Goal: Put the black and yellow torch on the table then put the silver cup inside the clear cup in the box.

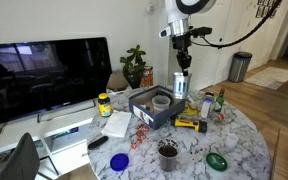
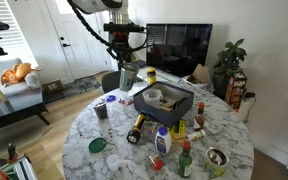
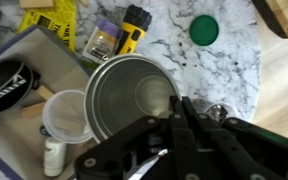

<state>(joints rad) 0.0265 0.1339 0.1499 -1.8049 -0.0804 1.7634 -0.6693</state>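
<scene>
My gripper (image 1: 181, 66) (image 2: 125, 58) is shut on the rim of the silver cup (image 1: 180, 86) (image 2: 127, 77) and holds it in the air above the box's edge. In the wrist view the silver cup (image 3: 134, 92) fills the middle, open side up, with my gripper's fingers (image 3: 179, 108) clamped on its rim. The clear cup (image 3: 66, 115) (image 1: 161, 101) (image 2: 153, 96) stands in the dark blue-grey box (image 1: 144, 118) (image 2: 174, 110) (image 3: 4, 150), just beside the silver cup. The black and yellow torch (image 1: 189, 123) (image 2: 144, 128) (image 3: 132, 28) lies on the marble table (image 1: 189, 158) (image 2: 119, 155) outside the box.
A green lid (image 3: 204, 30) (image 1: 216, 160) and a dark cup with brown contents (image 1: 168, 152) sit on the table. Several bottles (image 2: 164, 142) stand near the table's edge. A yellow-capped jar (image 1: 104, 103), a television (image 1: 44, 75) and a plant (image 1: 134, 65) are behind.
</scene>
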